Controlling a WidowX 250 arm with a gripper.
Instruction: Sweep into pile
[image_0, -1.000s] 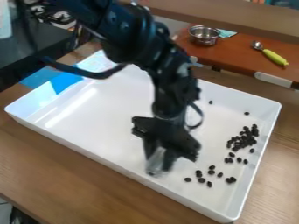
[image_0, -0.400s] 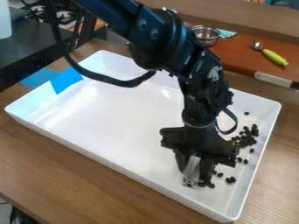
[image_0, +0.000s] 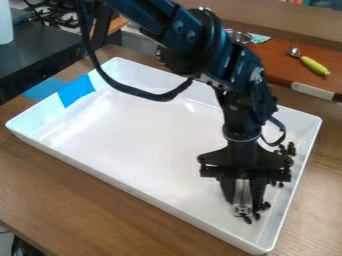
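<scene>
Over the 4-to-5 o'clock part of the white tray (image_0: 167, 209), on the wooden bench (image_0: 87, 195), the black gripper (image_0: 243, 196) points down. Its fingers are narrowed onto a silvery tool (image_0: 242, 194), one on each side. Small dark beans (image_0: 266, 205) lie just beside the fingertips, from 3 round to 6 o'clock; I cannot tell whether any touch. More dark beans (image_0: 292, 148) sit farther off at 1 to 2 o'clock, near the tray's right wall. Blue tape (image_0: 75, 91) marks its 10 o'clock side.
</scene>
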